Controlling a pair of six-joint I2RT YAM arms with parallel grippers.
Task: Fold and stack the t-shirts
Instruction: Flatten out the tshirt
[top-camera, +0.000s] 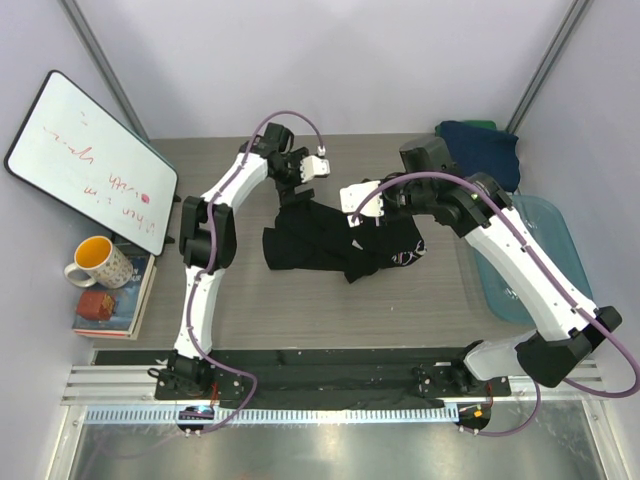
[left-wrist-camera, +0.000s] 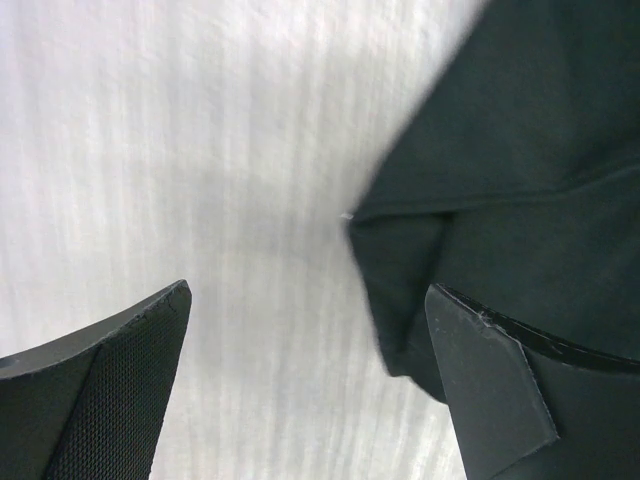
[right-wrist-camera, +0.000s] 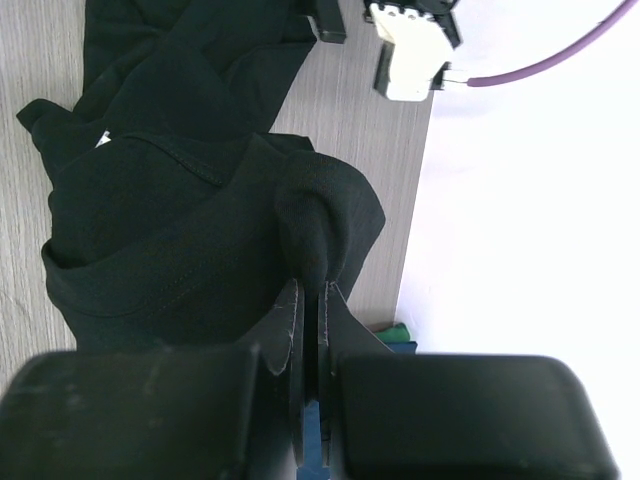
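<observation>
The black t-shirt (top-camera: 325, 243) lies crumpled in the middle of the table, with a bit of its rose print (top-camera: 405, 255) showing at its right end. My right gripper (top-camera: 360, 222) is shut on a raised fold of the black t-shirt (right-wrist-camera: 180, 230); the fingers (right-wrist-camera: 295, 320) pinch the cloth tight. My left gripper (top-camera: 298, 193) is open at the shirt's far edge. In the left wrist view its gripper (left-wrist-camera: 310, 335) hovers low over the table, and a corner of the black cloth (left-wrist-camera: 500, 160) lies just inside the right finger (left-wrist-camera: 490, 390), not held.
A navy t-shirt (top-camera: 482, 150) with green cloth behind it lies at the back right corner. The translucent blue tub (top-camera: 545, 250) is under the right arm. A whiteboard (top-camera: 90, 160), a mug (top-camera: 97, 262) and books (top-camera: 115, 300) stand on the left.
</observation>
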